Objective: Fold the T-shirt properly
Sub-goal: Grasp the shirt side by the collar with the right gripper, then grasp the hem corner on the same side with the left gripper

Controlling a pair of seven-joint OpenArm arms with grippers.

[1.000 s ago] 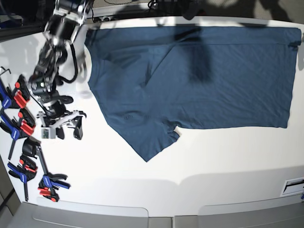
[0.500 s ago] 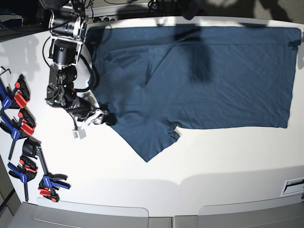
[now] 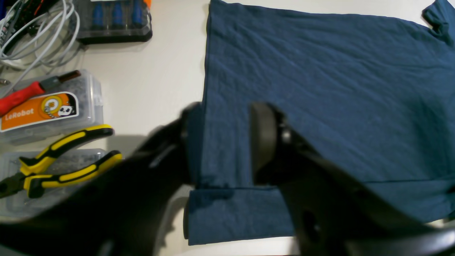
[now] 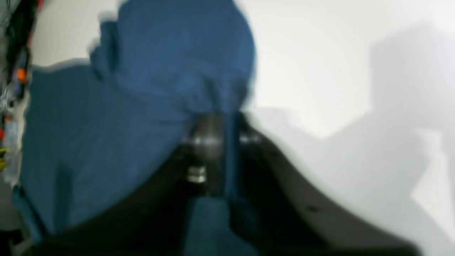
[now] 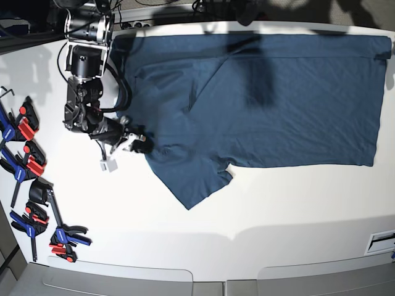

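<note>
Base view: T-shirt (image 5: pixel 259 98) spread flat across white table (image 5: pixel 278 209), one sleeve (image 5: pixel 194 182) poking toward front edge. Right gripper (image 5: pixel 137 143) at shirt's side edge, fingers pressed together, pinching cloth fold; right wrist view blurred but shows fabric bunched between pads. Left gripper (image 3: pixel 222 145) spread, held well above shirt, not clamped. Fabric judged soft, light, limp, wrinkly; will sag and drag. Best hold: hem corners, shoulder seams, never mid-panel.
</note>
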